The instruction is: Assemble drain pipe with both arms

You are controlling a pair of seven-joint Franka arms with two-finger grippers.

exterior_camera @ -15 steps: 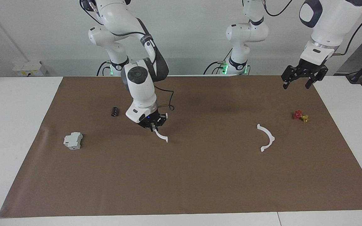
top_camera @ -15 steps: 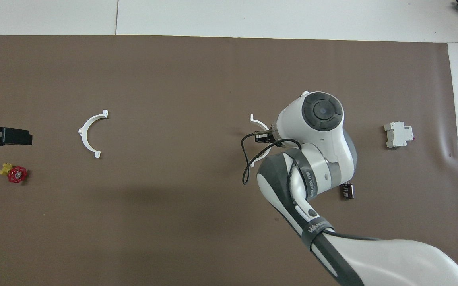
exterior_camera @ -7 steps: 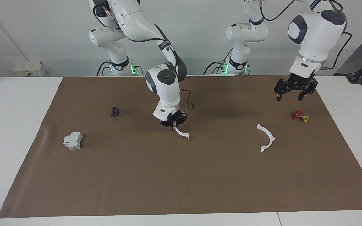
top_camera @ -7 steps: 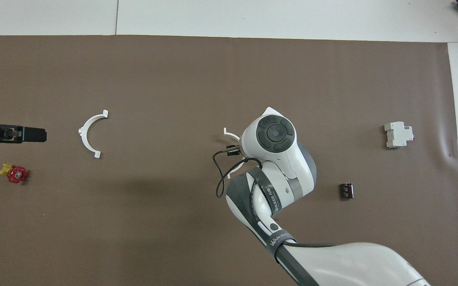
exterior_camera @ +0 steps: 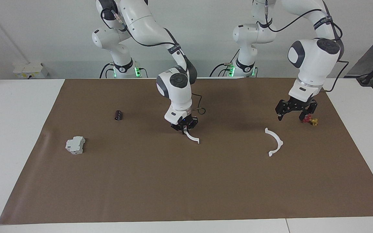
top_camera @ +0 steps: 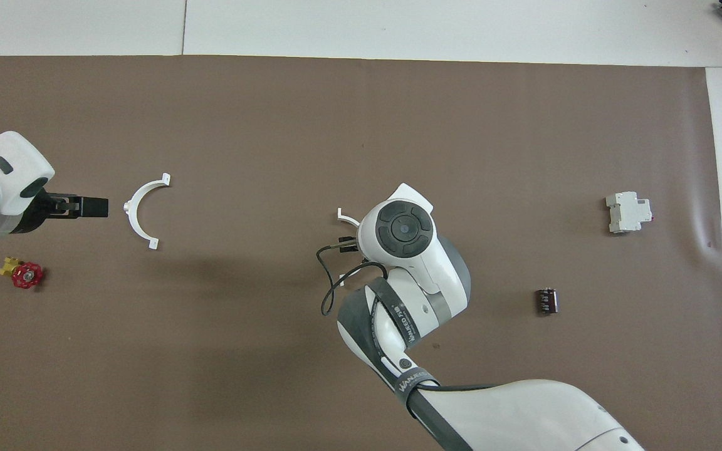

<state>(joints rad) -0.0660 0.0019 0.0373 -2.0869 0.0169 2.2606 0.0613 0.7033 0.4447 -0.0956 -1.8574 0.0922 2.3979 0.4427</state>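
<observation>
Half-ring (exterior_camera: 274,142) toward left arm's end, block (exterior_camera: 75,145) toward right's

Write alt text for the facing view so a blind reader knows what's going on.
The right gripper holds one white half-ring above the middle of a brown mat. The left gripper, open, hangs by the second half-ring, which lies flat. A grey block, a black cylinder and a red valve lie apart.
</observation>
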